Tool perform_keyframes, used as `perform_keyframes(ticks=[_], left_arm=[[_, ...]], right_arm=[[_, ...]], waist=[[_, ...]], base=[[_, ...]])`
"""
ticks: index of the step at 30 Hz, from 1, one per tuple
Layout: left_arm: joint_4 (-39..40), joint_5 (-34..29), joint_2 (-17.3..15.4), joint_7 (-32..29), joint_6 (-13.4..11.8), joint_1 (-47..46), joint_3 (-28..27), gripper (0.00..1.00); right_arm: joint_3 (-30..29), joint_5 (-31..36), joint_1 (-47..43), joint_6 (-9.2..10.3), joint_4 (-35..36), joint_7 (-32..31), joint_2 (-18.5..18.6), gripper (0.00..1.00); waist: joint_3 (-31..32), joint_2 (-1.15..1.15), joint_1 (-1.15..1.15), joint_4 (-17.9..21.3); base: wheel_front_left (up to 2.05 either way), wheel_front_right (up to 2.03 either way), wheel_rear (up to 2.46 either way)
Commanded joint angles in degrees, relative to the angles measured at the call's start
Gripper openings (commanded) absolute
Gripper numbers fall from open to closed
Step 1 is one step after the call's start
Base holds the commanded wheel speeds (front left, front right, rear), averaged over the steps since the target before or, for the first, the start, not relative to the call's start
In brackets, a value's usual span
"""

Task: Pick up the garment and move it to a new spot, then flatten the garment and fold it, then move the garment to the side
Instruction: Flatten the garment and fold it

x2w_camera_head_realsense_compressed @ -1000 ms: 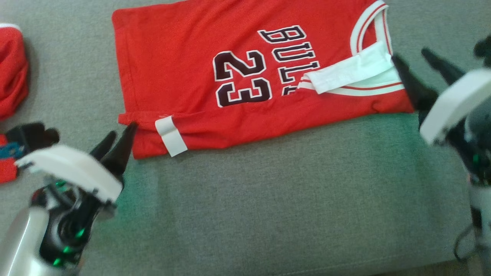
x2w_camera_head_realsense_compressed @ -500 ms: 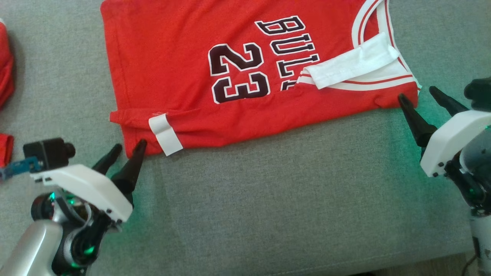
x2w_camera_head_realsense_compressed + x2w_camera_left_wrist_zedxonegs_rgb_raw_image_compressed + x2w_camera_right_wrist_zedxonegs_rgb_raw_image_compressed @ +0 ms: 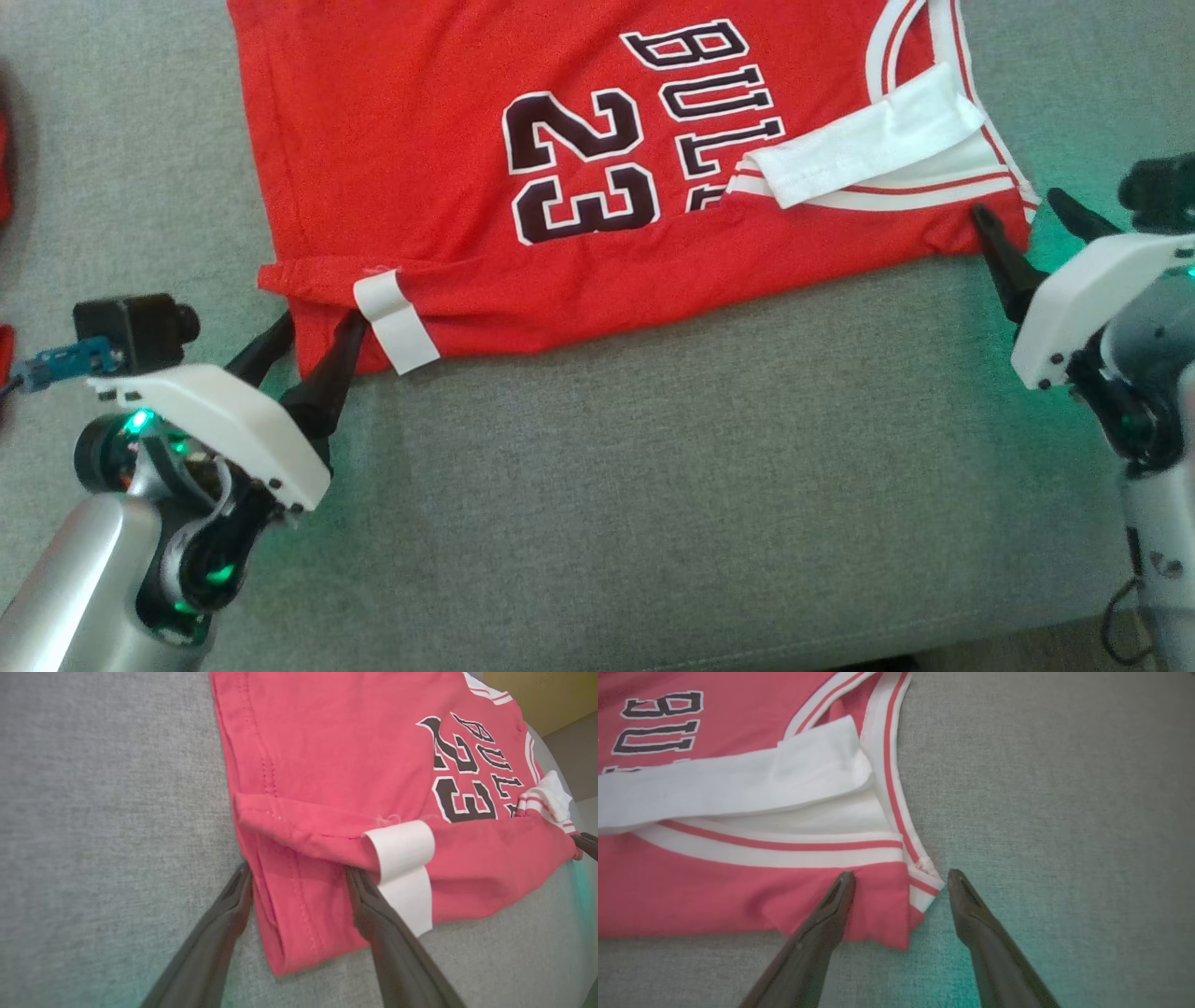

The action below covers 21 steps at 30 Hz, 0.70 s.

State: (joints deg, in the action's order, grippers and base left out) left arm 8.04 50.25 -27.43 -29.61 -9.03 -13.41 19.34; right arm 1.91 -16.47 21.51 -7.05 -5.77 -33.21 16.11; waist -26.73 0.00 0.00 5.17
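Evidently limp, light — we should pinch the red jersey point(image 3: 420, 140) at its near corners; left gripper point(image 3: 319, 322) and right gripper point(image 3: 1018, 205) both agape.

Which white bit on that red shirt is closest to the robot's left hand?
The short white tag, right beside the left hand; the long white strip lies near the right hand.

The garment point(image 3: 401, 140) is red, its lettering point(image 3: 579, 168) black edged white, its trim point(image 3: 915, 199) white with a red stripe. Under the garment, the woven surface point(image 3: 700, 485) is mottled grey.
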Motion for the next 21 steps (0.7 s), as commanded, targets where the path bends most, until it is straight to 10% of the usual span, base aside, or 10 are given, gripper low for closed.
perform_keyframes(ticks=[1, 19, 21], left_arm=[[-0.53, -0.61, -1.31, -0.42, 0.07, -1.03, -0.9, 1.0], [-2.22, -0.85, -1.53, -2.13, 1.64, -0.58, 2.2, 1.0], [-2.4, -0.92, -1.53, -2.55, 1.81, -0.9, 2.62, 0.73]], right_arm=[[1.31, 0.15, 1.37, -0.44, 0.25, -0.18, 0.04, 1.0], [5.1, -5.25, 2.78, -0.44, -4.12, -4.26, 1.53, 1.0], [5.55, -5.58, 2.96, -0.44, -4.17, -4.7, 1.62, 1.0]], waist=[[-0.27, 0.0, 0.0, -0.2], [0.37, 0.0, 0.0, -0.55], [0.21, 0.0, 0.0, -0.46]], base=[[0.0, 0.0, 0.0], [0.0, 0.0, 0.0], [0.0, 0.0, 0.0]])
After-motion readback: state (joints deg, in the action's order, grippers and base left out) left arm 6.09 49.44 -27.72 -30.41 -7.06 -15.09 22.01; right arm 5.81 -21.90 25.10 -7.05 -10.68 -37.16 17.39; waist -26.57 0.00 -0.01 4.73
